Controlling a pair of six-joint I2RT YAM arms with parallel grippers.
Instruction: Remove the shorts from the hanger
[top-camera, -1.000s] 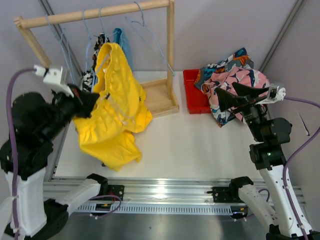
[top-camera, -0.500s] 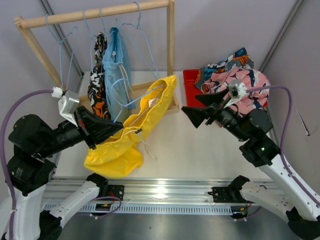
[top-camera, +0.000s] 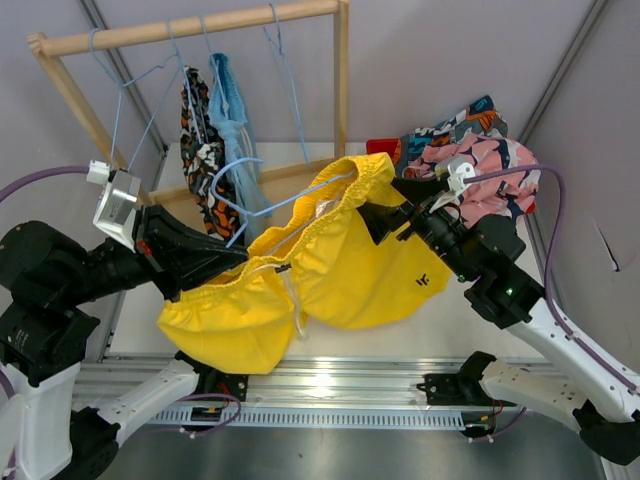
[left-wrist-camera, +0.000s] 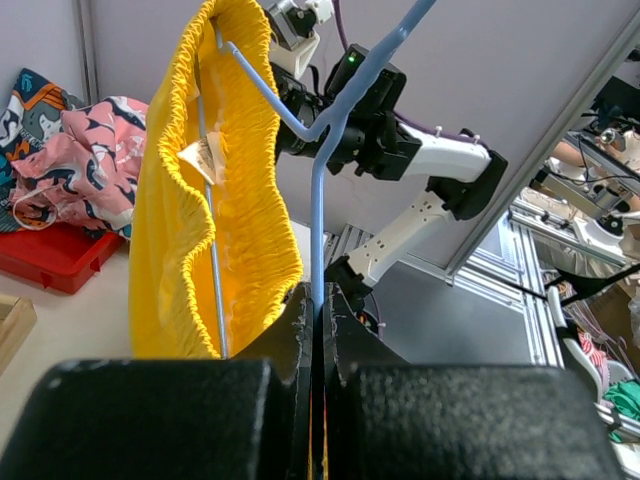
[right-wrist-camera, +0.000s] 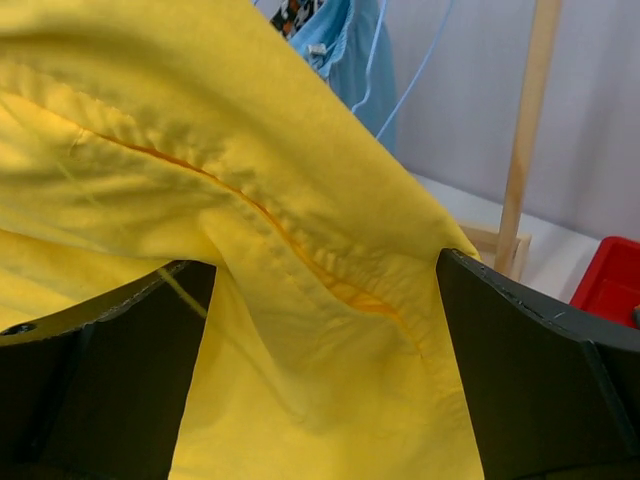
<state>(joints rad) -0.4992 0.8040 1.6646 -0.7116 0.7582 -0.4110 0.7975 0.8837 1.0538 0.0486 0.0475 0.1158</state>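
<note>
The yellow shorts hang stretched in the air between my two grippers, still threaded on a blue wire hanger. My left gripper is shut on that hanger's wire, seen in the left wrist view. My right gripper is open, its fingers wide apart with the yellow waistband between them. The black-orange-white shorts and light blue shorts hang on the rack. The pink patterned shorts and blue-orange patterned shorts lie piled at the right.
The wooden rack stands at the back left, with bare blue hangers on its rail. A red bin sits under the piled shorts. The aluminium rail runs along the near edge.
My right gripper has moved left onto the yellow shorts' waistband. The shorts now spread wider and lie flatter between the two arms. The left gripper still holds the hanger.
</note>
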